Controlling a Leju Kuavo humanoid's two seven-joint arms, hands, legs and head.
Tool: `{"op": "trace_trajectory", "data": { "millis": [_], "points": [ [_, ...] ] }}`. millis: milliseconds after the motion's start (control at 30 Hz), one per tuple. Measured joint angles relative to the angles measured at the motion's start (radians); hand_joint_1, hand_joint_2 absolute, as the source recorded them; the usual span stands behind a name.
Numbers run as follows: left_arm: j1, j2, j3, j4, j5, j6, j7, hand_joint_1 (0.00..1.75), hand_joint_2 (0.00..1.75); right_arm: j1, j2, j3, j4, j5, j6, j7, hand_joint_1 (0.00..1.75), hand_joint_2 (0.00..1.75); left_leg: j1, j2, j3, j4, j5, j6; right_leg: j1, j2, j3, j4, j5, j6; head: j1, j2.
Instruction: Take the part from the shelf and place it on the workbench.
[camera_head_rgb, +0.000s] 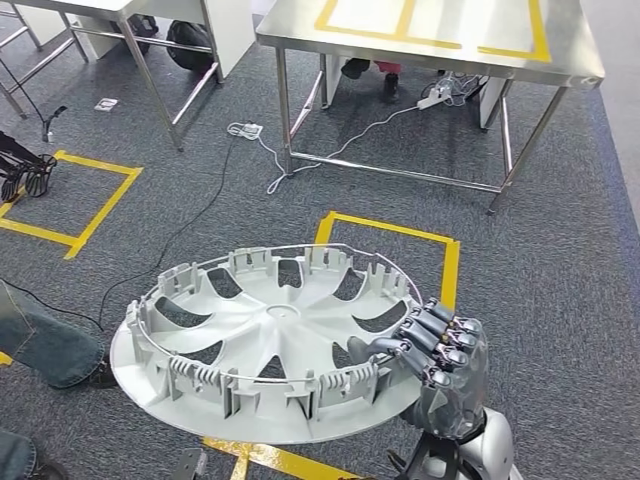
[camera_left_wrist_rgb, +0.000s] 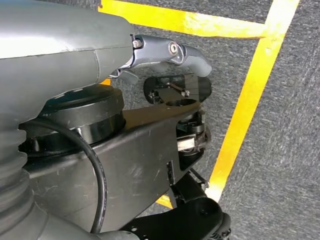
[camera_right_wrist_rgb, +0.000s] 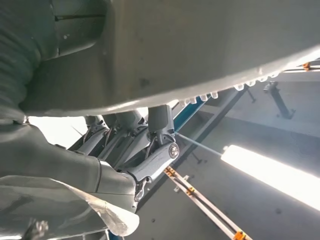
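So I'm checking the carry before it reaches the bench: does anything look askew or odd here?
The wheel cover is held by one edge only, in the right hand, and cantilevers out, slightly tilted, over the carpet. Loose cables trail across the floor before the steel workbench. No damage visible.

Grey spoked wheel cover (camera_head_rgb: 272, 340), inner side up, roughly level.

One grey hubcap (camera_head_rgb: 264, 340) is in the head view, gripped at its rim by one robot hand, the right hand (camera_head_rgb: 441, 365). The left hand (camera_left_wrist_rgb: 166, 52) appears in its own wrist view. Two tables stand ahead, one near (camera_head_rgb: 581, 72) and one farther off to the left (camera_head_rgb: 151, 60). Yellow tape marks the carpet to the left (camera_head_rgb: 98, 205), ahead and close by. One white cable (camera_head_rgb: 332, 150) lies on the floor. One person's legs show at the left edge.
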Motion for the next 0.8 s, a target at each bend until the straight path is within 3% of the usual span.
{"op": "trace_trajectory", "data": {
  "millis": [100, 167, 300, 367, 433, 467, 500, 567, 633, 700, 767, 800],
  "points": [
    [0.000, -0.001, 0.000, 0.000, -0.001, 0.000, 0.000, 0.00, 1.75, -0.001, -0.003, 0.001, 0.000, 0.000, 0.000, 0.000, 1.75, 1.75, -0.003, 0.011, 0.004, 0.012, -0.012, -0.011, 0.005, -0.032, 0.081, -0.180, 0.094, -0.008, 0.001, 0.000],
    [0.000, -0.001, 0.000, 0.000, -0.001, 0.000, 0.000, 0.00, 1.75, -0.002, -0.003, 0.002, 0.000, 0.000, 0.000, 0.000, 1.75, 1.75, -0.008, 0.019, 0.003, 0.022, -0.020, -0.022, 0.011, -0.051, 0.115, -0.245, 0.108, -0.017, 0.000, 0.000],
    [0.000, 0.000, 0.000, 0.000, -0.001, 0.001, 0.000, 0.00, 1.75, -0.002, -0.004, 0.004, 0.000, 0.000, 0.000, 0.000, 1.75, 1.75, -0.005, 0.033, 0.002, 0.037, -0.037, -0.040, 0.010, -0.020, 0.119, -0.249, 0.111, -0.037, -0.003, 0.000],
    [-0.001, 0.001, 0.000, 0.000, -0.001, 0.001, 0.000, 0.00, 1.75, -0.003, -0.004, 0.004, 0.000, 0.000, 0.000, 0.000, 1.75, 1.75, 0.000, 0.013, -0.031, 0.119, -0.088, -0.052, 0.004, -0.004, 0.121, -0.251, 0.113, -0.045, -0.007, 0.000],
    [0.001, 0.001, 0.000, 0.000, -0.001, 0.001, 0.000, 0.00, 1.75, -0.003, -0.004, 0.005, 0.000, 0.001, 0.000, 0.000, 1.75, 1.75, 0.007, -0.003, -0.092, 0.257, -0.147, -0.060, 0.004, 0.015, 0.120, -0.251, 0.113, -0.049, -0.009, 0.000],
    [0.003, 0.001, 0.000, 0.000, -0.001, 0.001, 0.000, 0.00, 1.75, -0.002, -0.004, 0.005, 0.000, 0.001, 0.000, 0.000, 1.75, 1.75, 0.010, -0.004, -0.114, 0.303, -0.158, -0.062, 0.004, 0.025, 0.121, -0.251, 0.113, -0.049, -0.009, 0.000],
    [0.003, 0.001, 0.000, 0.000, -0.001, 0.001, 0.000, 0.00, 1.75, -0.001, -0.004, 0.005, 0.000, 0.002, 0.000, 0.000, 1.75, 1.75, 0.012, -0.005, -0.120, 0.311, -0.148, -0.063, 0.004, 0.037, 0.121, -0.251, 0.113, -0.049, -0.009, 0.000],
    [0.003, 0.002, 0.000, 0.000, -0.001, 0.001, 0.000, 0.00, 1.75, -0.001, -0.004, 0.005, 0.000, 0.002, 0.000, 0.000, 1.75, 1.75, 0.016, -0.015, -0.080, 0.216, -0.080, -0.062, 0.002, 0.060, 0.124, -0.250, 0.113, -0.047, -0.009, 0.000],
    [0.004, 0.003, 0.000, 0.000, -0.001, 0.002, 0.000, 0.00, 1.75, -0.002, -0.004, 0.005, 0.000, 0.002, 0.000, -0.001, 1.75, 1.75, 0.023, -0.065, -0.023, 0.087, -0.028, -0.061, 0.000, 0.083, 0.122, -0.249, 0.114, -0.038, -0.009, 0.000],
    [0.004, 0.002, 0.000, 0.000, -0.001, 0.002, 0.001, 0.00, 1.75, -0.002, -0.004, 0.005, 0.000, 0.003, 0.000, -0.002, 1.75, 1.75, 0.025, -0.100, -0.003, 0.038, -0.024, -0.057, -0.003, 0.102, 0.113, -0.250, 0.119, -0.022, -0.009, 0.000],
    [0.003, 0.002, 0.000, 0.000, -0.002, 0.002, 0.001, 0.00, 1.75, 0.001, -0.005, 0.005, 0.000, 0.003, 0.000, -0.005, 1.75, 1.75, 0.022, -0.087, -0.004, 0.032, -0.022, -0.046, -0.007, 0.113, 0.105, -0.255, 0.123, -0.007, -0.009, 0.000],
    [0.003, 0.002, 0.000, 0.000, -0.002, 0.002, 0.001, 0.00, 1.75, 0.001, -0.005, 0.004, 0.000, 0.004, 0.000, -0.008, 1.75, 1.75, 0.022, -0.079, -0.004, 0.029, -0.021, -0.042, -0.007, 0.102, 0.104, -0.253, 0.121, -0.004, -0.007, 0.000]
  ]
}}
